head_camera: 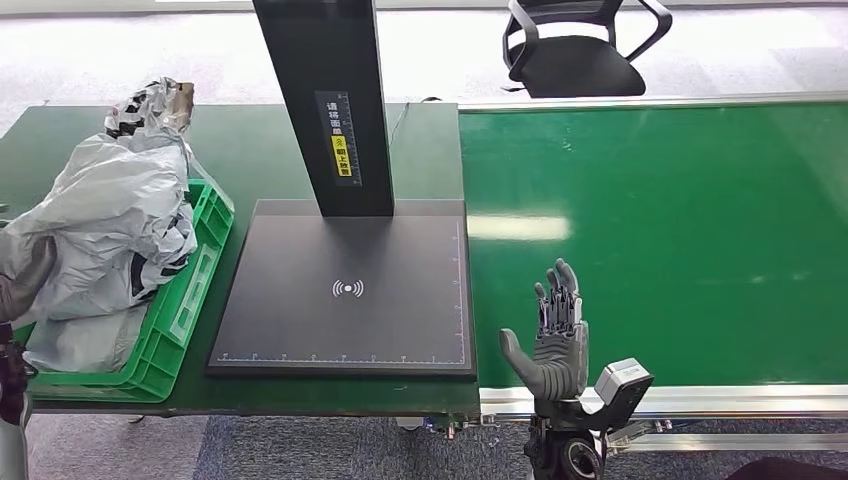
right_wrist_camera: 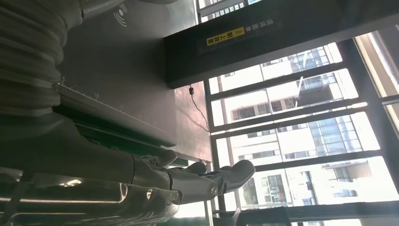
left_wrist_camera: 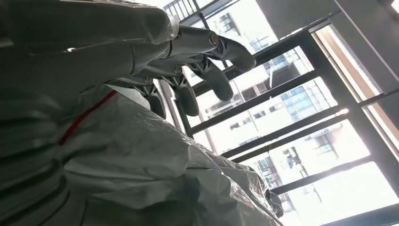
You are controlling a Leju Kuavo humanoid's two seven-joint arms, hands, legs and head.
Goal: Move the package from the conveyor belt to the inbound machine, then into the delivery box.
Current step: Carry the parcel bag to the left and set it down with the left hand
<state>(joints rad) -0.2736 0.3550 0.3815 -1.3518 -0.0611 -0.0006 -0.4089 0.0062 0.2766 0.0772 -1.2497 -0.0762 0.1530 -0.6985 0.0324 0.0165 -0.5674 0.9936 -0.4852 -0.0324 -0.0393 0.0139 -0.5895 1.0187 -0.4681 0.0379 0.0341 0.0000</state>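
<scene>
Grey, crinkled plastic film: the package [head_camera: 110, 225] is a soft, lumpy bag with black print and a red line on it, slumped in the ribbed green delivery box [head_camera: 180, 320] left of the inbound machine [head_camera: 345, 290]. My left hand [left_wrist_camera: 188, 61] lies against it, fingers open, not closed over the film; a firm grip I cannot tell. My right hand [head_camera: 555, 335] stands upright, fingers apart, empty, just right of the machine's matte dark plate, over the glossy green conveyor belt [head_camera: 680, 240]. Beyond the belt, a black mesh chair [head_camera: 580, 45].
</scene>
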